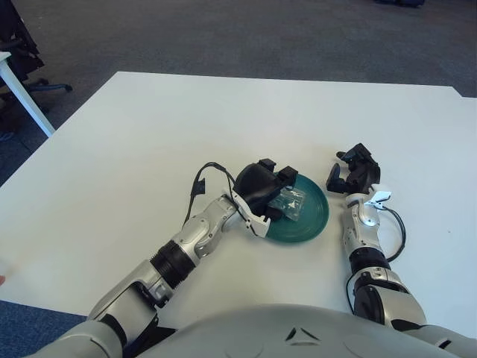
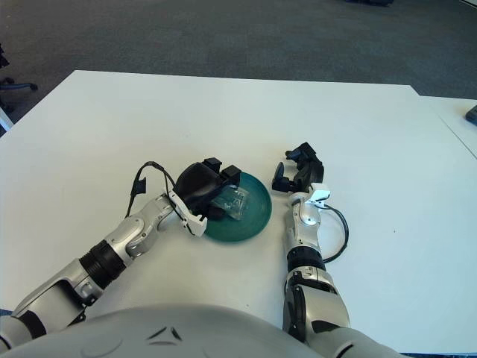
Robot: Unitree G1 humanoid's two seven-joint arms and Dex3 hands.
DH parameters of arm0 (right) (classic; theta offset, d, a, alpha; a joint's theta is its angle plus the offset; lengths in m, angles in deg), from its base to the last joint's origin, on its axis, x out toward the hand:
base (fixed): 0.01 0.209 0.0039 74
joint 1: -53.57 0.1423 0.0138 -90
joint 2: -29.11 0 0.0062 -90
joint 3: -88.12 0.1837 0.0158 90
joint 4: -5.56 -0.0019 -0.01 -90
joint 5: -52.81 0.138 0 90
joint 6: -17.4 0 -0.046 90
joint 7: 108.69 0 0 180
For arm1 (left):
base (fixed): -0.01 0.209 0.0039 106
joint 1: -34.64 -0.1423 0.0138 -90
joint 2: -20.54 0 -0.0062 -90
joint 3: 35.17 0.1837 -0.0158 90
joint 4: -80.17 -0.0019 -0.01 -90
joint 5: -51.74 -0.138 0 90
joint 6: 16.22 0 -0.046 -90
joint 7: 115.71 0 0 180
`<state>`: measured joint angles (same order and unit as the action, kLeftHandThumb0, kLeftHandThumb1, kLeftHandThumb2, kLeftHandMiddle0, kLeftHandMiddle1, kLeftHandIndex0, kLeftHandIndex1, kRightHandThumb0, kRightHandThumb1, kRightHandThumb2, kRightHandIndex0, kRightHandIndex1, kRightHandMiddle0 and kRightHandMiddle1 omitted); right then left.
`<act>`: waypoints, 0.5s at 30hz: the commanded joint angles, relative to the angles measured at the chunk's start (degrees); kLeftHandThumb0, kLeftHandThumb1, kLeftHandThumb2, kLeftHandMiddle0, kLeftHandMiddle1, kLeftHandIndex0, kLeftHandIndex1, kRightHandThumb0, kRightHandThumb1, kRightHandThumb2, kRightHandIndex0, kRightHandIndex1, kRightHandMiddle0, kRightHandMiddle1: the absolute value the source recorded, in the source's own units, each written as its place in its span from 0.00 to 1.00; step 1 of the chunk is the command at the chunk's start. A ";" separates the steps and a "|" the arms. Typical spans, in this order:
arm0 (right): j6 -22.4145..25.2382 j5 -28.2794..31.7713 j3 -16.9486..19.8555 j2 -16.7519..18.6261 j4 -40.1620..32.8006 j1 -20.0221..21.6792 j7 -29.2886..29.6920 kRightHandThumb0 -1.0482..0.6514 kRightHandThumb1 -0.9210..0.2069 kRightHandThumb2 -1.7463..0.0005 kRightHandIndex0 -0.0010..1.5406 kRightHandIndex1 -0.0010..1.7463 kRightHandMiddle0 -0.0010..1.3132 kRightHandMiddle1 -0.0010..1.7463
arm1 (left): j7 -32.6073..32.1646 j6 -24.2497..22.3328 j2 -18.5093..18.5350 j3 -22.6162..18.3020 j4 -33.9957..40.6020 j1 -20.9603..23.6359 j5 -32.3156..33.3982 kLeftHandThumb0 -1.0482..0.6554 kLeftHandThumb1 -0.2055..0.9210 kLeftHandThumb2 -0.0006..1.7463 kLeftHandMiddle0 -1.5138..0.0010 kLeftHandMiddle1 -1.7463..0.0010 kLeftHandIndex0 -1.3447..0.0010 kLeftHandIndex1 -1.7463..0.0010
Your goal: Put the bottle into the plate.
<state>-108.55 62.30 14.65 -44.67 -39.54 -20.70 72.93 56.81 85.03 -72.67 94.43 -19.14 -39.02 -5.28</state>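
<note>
On the white table (image 1: pixel 134 142), near the robot's front edge, sits a dark green plate (image 1: pixel 309 224). A clear, crumpled plastic bottle (image 1: pixel 289 200) lies on its side inside the plate, toward the plate's left half.

Left hand (image 1: pixel 259 186): positioned over the left rim of the plate, black fingers (image 1: pixel 285 176) reaching across onto the bottle's near end. Fingers look curled around or against the bottle; contact is apparent, though whether it is a firm grip or only a loose hold I cannot tell. A black cable (image 1: pixel 200 183) loops off the left wrist and lies on the table beside the forearm.

Right hand (image 1: pixel 352 170): shows just to the right of the plate, apart from it, fingers relaxed and partly spread, holding nothing. A cable (image 1: pixel 395 231) loops beside the right forearm.

Beyond the table, grey carpet (image 1: pixel 246 37). At the far left edge, a white table leg (image 1: pixel 26 101) and the base of an office chair (image 1: pixel 45 87).
</note>
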 commanded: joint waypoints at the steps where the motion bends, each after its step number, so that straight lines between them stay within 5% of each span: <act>1: 1.58 1.17 -0.13 4.23 4.17 -6.10 0.11 0.61 0.93 0.01 0.63 0.86 0.59 1.00 | -3.43 0.61 -0.13 0.65 -2.75 -0.34 -1.12 0.36 0.63 0.62 0.40 0.00 0.65 0.00; 4: 1.64 1.06 -0.20 4.15 4.26 -6.12 0.05 0.61 0.93 0.01 0.63 0.87 0.59 1.00 | -5.17 0.69 -0.13 0.73 -3.94 -0.35 -1.62 0.38 0.77 0.50 0.62 0.00 0.73 0.00; 6: 1.46 0.54 -0.32 4.03 4.39 -6.15 0.55 0.61 0.93 0.01 0.63 0.87 0.59 1.00 | -5.99 0.37 -0.04 0.78 -4.25 -0.39 -2.17 0.21 0.88 0.46 0.73 0.18 0.86 0.08; 11: 0.43 -0.76 -0.59 3.82 4.73 -6.28 2.25 0.61 0.93 0.01 0.63 0.86 0.60 1.00 | -6.37 1.37 1.31 0.16 -3.22 -0.97 -1.63 0.04 0.98 0.47 0.87 0.74 0.98 0.68; 15: 0.34 -0.61 -0.38 4.00 4.52 -6.46 2.23 0.61 0.93 0.01 0.63 0.86 0.61 1.00 | -6.84 2.78 2.25 -0.27 -2.61 -1.24 -0.91 0.01 1.00 0.50 0.94 0.91 1.00 0.88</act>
<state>-108.84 60.85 14.38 -44.39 -39.59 -20.71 74.84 50.31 87.00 -71.77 94.63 -21.80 -39.62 -6.64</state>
